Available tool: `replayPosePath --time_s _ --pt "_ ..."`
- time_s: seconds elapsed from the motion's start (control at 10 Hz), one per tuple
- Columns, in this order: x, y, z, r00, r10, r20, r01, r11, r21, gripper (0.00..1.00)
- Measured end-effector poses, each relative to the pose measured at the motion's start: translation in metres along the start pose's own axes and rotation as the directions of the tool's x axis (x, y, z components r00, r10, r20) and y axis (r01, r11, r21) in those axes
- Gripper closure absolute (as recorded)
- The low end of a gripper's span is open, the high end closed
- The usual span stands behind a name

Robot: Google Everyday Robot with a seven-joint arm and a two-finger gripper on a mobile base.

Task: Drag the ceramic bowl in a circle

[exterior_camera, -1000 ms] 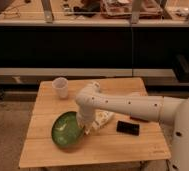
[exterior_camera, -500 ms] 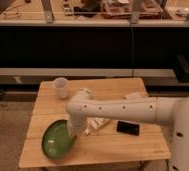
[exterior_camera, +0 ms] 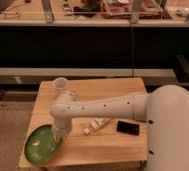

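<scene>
The ceramic bowl [exterior_camera: 40,146] is now found at the front-left corner of the surface [exterior_camera: 108,92], with its edge at the surface's border; a second ago it was seen nearer the middle. The gripper [exterior_camera: 59,134] is lowered at the bowl's right rim. It is opened only slightly, and the rim is held. An arc of the circle is judged to be traced, and a fall is risked if the bowl is dragged further outward.

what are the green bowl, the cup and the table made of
The green bowl looks like glazed ceramic: glossy green with a darker rim. The cup is pale and matte, plastic or paper, hard to say which. The table is light wood with visible plank lines. The gripper is at the bowl's right rim.
</scene>
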Motion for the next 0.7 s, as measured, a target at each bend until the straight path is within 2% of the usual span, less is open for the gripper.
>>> replayPosePath --time_s 0.3,0.5,0.7 --pt "0.053 -0.04 -0.012 0.998 -0.025 -0.062 0.029 0.998 0.062 0.83" --pt "0.088 -0.037 -0.014 0.995 0.01 -0.099 -0.002 0.997 0.077 0.83" --pt "0.118 -0.023 -0.019 0.989 0.069 -0.134 -0.056 0.994 0.099 0.83"
